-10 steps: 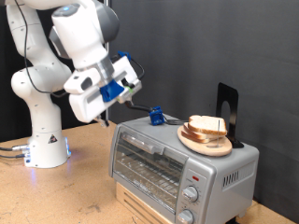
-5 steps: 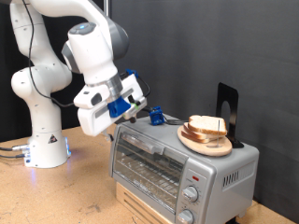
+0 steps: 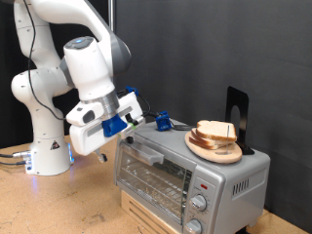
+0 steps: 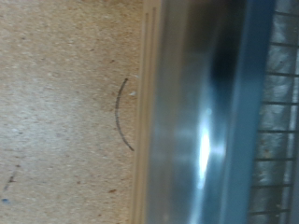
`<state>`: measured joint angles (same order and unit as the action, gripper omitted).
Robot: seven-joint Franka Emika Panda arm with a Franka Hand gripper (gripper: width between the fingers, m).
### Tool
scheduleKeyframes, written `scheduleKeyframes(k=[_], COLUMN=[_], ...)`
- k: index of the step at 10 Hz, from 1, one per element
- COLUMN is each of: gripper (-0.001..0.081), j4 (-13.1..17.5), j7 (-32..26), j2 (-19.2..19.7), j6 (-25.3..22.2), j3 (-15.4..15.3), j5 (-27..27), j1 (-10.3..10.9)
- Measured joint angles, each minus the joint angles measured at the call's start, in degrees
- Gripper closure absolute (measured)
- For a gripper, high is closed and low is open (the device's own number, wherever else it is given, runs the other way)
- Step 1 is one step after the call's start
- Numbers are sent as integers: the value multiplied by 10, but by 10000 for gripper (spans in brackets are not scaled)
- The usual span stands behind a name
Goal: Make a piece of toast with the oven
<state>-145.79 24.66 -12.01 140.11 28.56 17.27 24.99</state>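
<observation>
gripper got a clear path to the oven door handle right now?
Probably yes. The gripper hangs just off the upper corner of the oven on the exterior view's left, with nothing visible between them. The door looks slightly open. The bread on the plate sits on top, out of the way.

Even, fairly bright light in the exterior view against a black backdrop; soft shadows lie on the bench (image 3: pixel 58 210). The wrist view is badly blurred, with a white glare streak on the oven (image 4: pixel 201 140) metal
</observation>
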Motion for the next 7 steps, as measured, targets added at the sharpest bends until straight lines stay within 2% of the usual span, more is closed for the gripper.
scheduleKeyframes(k=[3,7], gripper=[-3,-2], j4=[4,18], j7=[-8,-18], j2=[14,51], j6=[2,7], j3=[18,36], j5=[-17,-7], j1=[-22,-32])
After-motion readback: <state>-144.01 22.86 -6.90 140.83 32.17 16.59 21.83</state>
